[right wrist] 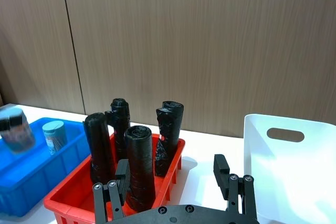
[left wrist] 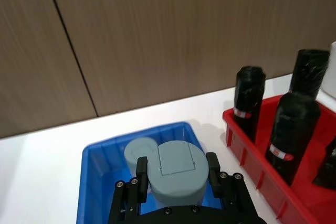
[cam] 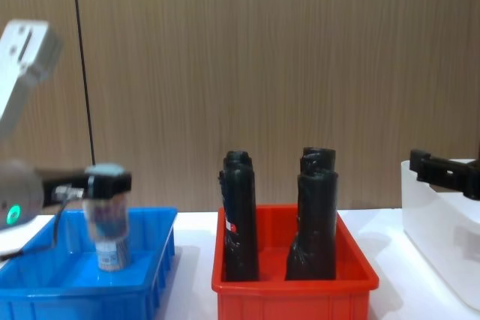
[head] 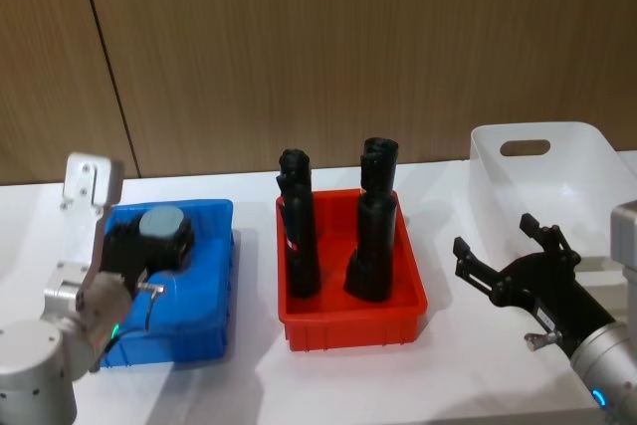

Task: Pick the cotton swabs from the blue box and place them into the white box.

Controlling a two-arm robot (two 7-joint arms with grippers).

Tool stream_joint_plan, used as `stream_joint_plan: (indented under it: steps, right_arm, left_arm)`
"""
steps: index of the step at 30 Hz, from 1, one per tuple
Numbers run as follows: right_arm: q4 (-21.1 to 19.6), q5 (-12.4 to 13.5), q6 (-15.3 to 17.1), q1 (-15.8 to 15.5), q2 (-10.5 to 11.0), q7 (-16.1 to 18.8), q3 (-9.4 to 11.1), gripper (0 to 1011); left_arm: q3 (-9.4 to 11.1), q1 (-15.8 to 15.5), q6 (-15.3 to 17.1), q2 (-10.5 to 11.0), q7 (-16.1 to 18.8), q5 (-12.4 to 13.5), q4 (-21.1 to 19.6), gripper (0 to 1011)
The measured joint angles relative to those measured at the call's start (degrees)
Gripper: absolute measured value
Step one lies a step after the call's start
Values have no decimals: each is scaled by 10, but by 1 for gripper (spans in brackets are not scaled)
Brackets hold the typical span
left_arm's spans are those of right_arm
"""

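Now, left gripper (left wrist: 177,163): clamped around 1 jar of cotton swabs (cam: 105,211) near its lid, up over the blue box (head: 204,286).
Other jar (right wrist: 54,136): standing inside the blue box, just beside the held one.
Right gripper (head: 493,233): fingers spread wide, holding nothing, over the table (head: 448,365) between the red bin (head: 348,330) and the white box (head: 587,161).
Black rolls (head: 299,236): 4, upright in the red bin.

Soft, even overhead light leaves faint shadows beside the red bin (head: 353,330) on the white table (head: 448,377).
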Motion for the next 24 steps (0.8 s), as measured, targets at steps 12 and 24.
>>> stream_joint_plan:
  steps: [12, 24]
  right_arm:
    - [0, 0, 0, 0, 0, 0, 0, 1002]
    - [0, 0, 0, 0, 0, 0, 0, 1002]
  left_arm:
    - [3, -18, 35, 3, -58, 48, -66, 669]
    - [9, -42, 48, -1, -139, 62, -89, 669]
